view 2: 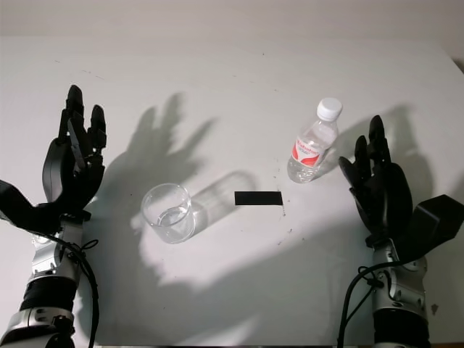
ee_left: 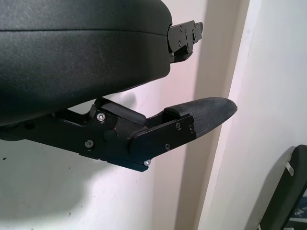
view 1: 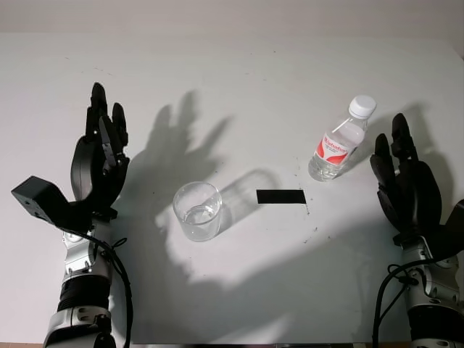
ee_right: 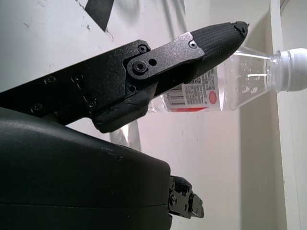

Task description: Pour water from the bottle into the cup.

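Both hands are hovering open: right hand (view 1: 406, 185) flanking the capped, upright bottle (view 1: 338, 146) for a side grasp, left hand (view 1: 98, 156) waiting clear of the cup (view 1: 197, 210).

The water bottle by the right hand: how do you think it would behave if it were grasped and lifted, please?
The water bottle looks thin, clear plastic, so it may flex under a firm squeeze. It stands tall and narrow, so a sideways nudge from the open right hand could tip it. Its white cap is on, so spilling seems unlikely.
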